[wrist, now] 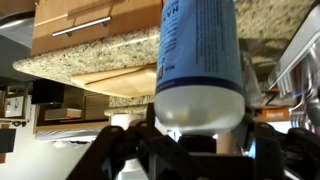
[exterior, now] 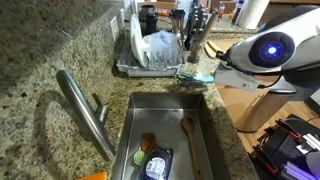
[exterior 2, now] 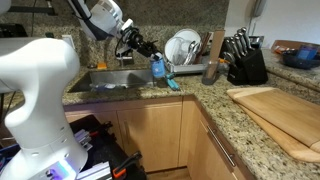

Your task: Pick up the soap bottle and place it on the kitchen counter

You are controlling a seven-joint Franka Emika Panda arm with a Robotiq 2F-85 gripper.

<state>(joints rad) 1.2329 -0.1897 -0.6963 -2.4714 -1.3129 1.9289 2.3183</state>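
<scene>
Your claw (exterior 2: 152, 60) is clenched on the soap bottle (exterior 2: 159, 71), holding it in the air by the sink's (exterior 2: 112, 82) edge. Bare kitchen counter (exterior 2: 200, 98) lies just beside it.

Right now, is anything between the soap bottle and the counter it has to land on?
The claw holds the soap bottle above the granite counter beside the sink. A teal-handled brush lies on the counter close under it; probably set down clear of that.
</scene>
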